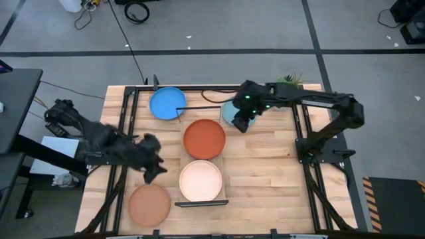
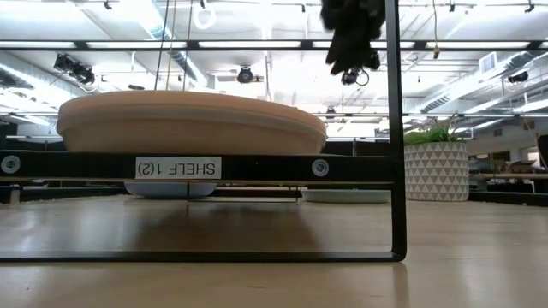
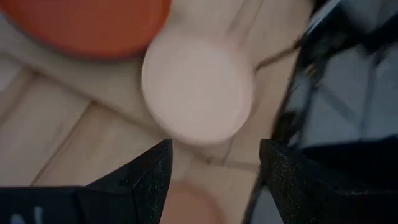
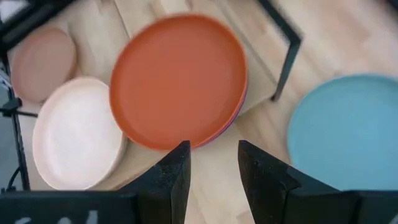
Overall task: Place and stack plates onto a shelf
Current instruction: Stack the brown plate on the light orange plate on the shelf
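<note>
The shelf point(image 1: 221, 161) runs from the far side toward the near edge, mid-table. On it rest an orange plate point(image 1: 204, 138) and a cream plate point(image 1: 200, 180). The right wrist view shows a magenta rim point(image 4: 235, 116) under the orange plate point(image 4: 180, 78). A bright blue plate point(image 1: 167, 103) lies on the table by the shelf's far end, a terracotta plate point(image 1: 149, 204) near the front edge, and a light blue plate point(image 1: 228, 111) partly under my right gripper point(image 1: 242, 121). That gripper hovers open above the table. My left gripper point(image 1: 154, 170) is open, left of the cream plate point(image 3: 198, 87).
A white patterned plant pot point(image 2: 437, 171) stands at the far right corner. Black wire frames point(image 2: 394, 128) close off the shelf's ends, and a cable crosses the table near the blue plate. Bare wood lies to the right of the shelf.
</note>
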Motion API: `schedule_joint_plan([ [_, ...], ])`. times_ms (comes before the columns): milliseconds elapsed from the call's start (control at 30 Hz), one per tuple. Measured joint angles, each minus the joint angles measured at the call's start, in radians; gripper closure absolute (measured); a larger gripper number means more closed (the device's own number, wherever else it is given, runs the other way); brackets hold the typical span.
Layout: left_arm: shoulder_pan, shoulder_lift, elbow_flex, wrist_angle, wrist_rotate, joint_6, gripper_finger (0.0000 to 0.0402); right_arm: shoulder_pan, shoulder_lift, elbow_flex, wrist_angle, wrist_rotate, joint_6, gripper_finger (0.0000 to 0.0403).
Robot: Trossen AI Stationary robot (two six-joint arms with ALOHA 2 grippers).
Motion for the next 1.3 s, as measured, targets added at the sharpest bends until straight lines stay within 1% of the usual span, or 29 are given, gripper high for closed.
schedule_joint_plan([
  [133, -0.065, 0.044, -0.072, 0.0, 0.003, 0.005, 0.0154, 0.042, -0.076, 0.0, 0.007, 0.083, 0.0, 0.0264],
  [233, -0.092, 0.081, -0.125, -0.003, 0.002, 0.035, 0.0154, 0.07, -0.116, 0.0, 0.014, 0.14, 0.002, 0.0263],
  [333, -0.1, 0.111, -0.172, 0.002, 0.016, 0.041, 0.0154, 0.09, -0.136, 0.0, 0.024, 0.17, 0.006, 0.0264],
  [433, -0.089, 0.137, -0.228, 0.033, 0.091, 0.055, 0.0155, 0.107, -0.14, 0.0, 0.032, 0.179, 0.031, 0.0264],
  [533, -0.063, 0.155, -0.299, 0.135, 0.213, 0.086, 0.016, 0.126, -0.136, 0.0, 0.031, 0.178, 0.044, 0.0264],
  [600, -0.048, 0.164, -0.344, 0.206, 0.265, 0.109, 0.0166, 0.138, -0.135, 0.0, 0.032, 0.184, 0.045, 0.0264],
  [667, -0.037, 0.173, -0.373, 0.245, 0.272, 0.134, 0.0173, 0.151, -0.131, 0.0, 0.031, 0.194, 0.046, 0.0265],
  [933, -0.002, 0.183, -0.45, 0.292, 0.259, 0.268, 0.0199, 0.181, -0.121, 0.0, 0.031, 0.201, 0.056, 0.0265],
  [1133, -0.014, 0.183, -0.525, 0.4, 0.263, 0.301, 0.0207, 0.196, -0.119, 0.0, 0.03, 0.208, 0.064, 0.0265],
  [1300, -0.038, 0.183, -0.56, 0.453, 0.263, 0.325, 0.0208, 0.202, -0.119, 0.0, 0.03, 0.212, 0.064, 0.0265],
])
